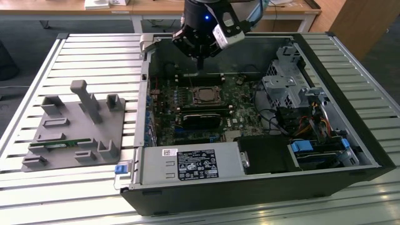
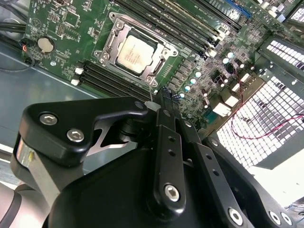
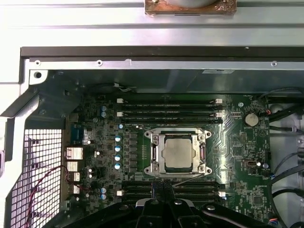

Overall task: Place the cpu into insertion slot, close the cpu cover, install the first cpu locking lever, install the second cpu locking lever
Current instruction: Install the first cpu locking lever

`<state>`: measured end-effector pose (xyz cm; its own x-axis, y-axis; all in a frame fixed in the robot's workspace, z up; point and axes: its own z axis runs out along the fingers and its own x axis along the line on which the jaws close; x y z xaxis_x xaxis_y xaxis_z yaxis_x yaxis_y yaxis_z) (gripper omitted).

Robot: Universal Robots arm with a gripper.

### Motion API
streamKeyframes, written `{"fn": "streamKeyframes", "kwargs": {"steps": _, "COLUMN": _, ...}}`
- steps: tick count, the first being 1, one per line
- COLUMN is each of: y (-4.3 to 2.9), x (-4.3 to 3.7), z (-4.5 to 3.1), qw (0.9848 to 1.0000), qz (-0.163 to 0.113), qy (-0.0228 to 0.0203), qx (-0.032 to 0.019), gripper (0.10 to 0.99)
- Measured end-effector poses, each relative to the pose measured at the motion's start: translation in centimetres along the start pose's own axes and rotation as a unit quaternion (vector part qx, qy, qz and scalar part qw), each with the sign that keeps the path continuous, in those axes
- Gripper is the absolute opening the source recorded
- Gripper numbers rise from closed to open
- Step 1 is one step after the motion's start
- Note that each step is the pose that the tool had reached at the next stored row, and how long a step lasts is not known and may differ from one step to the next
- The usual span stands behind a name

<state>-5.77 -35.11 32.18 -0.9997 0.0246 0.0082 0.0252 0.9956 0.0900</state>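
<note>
- Exterior view: the tool [image 1: 200, 64] hangs inside the open computer case [image 1: 250, 197], which lies on the slatted counter [image 1: 93, 47]. Its tip is over the motherboard [image 1: 233, 123], near the socket and clear of it.
- In the first wrist view the cpu [image 3: 179, 152] sits flat in the insertion slot [image 3: 154, 167]. The cpu cover [image 3: 178, 135] lies down around it, its window framing the metal top. Those two steps look done.
- A thin wire locking lever [image 3: 190, 179] slants off the socket's edge on the tool's side, between the frame and the memory slots [image 3: 199, 189]. It looks unlatched, though I cannot be sure.
- By that reading the lever work is the step in hand — which of the two levers, I cannot say.
- Judgement: that work calls for a fine, low approach. The tool must catch the wire alone and press it down and under its hook, without scraping the small parts crowded beside the socket.
- Tool state: in both wrist views it is drawn together to one narrow point, with nothing between the halves.
- In the second wrist view the tip is close to the wire — whether they touch I cannot tell.
</note>
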Motion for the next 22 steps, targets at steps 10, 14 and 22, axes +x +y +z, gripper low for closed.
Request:
{"fn": "streamKeyframes", "kwargs": {"steps": 10, "y": -0.02, "x": 0.11, "z": 0.14, "qw": 1.0000, "qz": 0.000, "qy": 0.0000, "qx": 0.0000, "gripper": 0.106}}
{"fn": "streamKeyframes", "kwargs": {"steps": 14, "y": -0.02, "x": 0.20, "z": 0.21, "qw": 1.0000, "qz": 0.000, "qy": 0.0000, "qx": 0.0000, "gripper": 0.106}}
{"fn": "streamKeyframes", "kwargs": {"steps": 22, "y": -0.04, "x": 0.26, "z": 0.33, "qw": 1.0000, "qz": 0.000, "qy": 0.0000, "qx": 0.0000, "gripper": 0.106}}
